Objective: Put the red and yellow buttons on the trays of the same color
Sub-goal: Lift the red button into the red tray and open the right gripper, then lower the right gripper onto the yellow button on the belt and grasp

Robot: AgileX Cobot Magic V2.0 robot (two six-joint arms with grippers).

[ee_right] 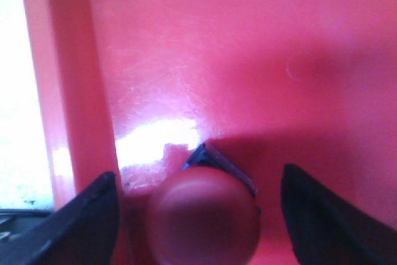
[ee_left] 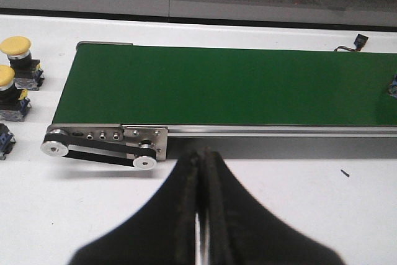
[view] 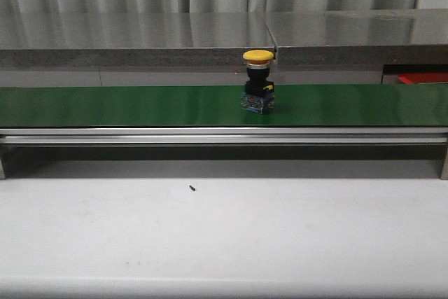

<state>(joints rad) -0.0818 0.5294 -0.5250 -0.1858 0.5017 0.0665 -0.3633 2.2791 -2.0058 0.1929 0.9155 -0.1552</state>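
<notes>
Left side: two yellow buttons (ee_left: 13, 46) stand on the white table (ee_left: 279, 203) off the belt's roller end, one behind the other; a third, dark-bodied piece shows only at the frame edge. No yellow tray is in any view. The left gripper (ee_left: 200, 215) hangs over the table just short of the green belt (ee_left: 229, 85), its fingers pressed together with nothing between them.

Centre: one yellow-capped button (view: 258, 80) stands upright on the belt, about midway along it. A small black speck (view: 191, 188) lies on the table in front.

Right side: the right gripper (ee_right: 198, 215) is low over the red tray (ee_right: 248, 60), fingers spread wide. A red button (ee_right: 205, 218) sits between them, its domed cap blurred, apparently resting on the tray floor near the rim; neither finger seems to touch it.

Judgement: the red button looks delivered and let go. Next call is lifting the right arm straight up without nudging the cap, then dealing with the yellow button on the belt, once a yellow tray is located.
</notes>
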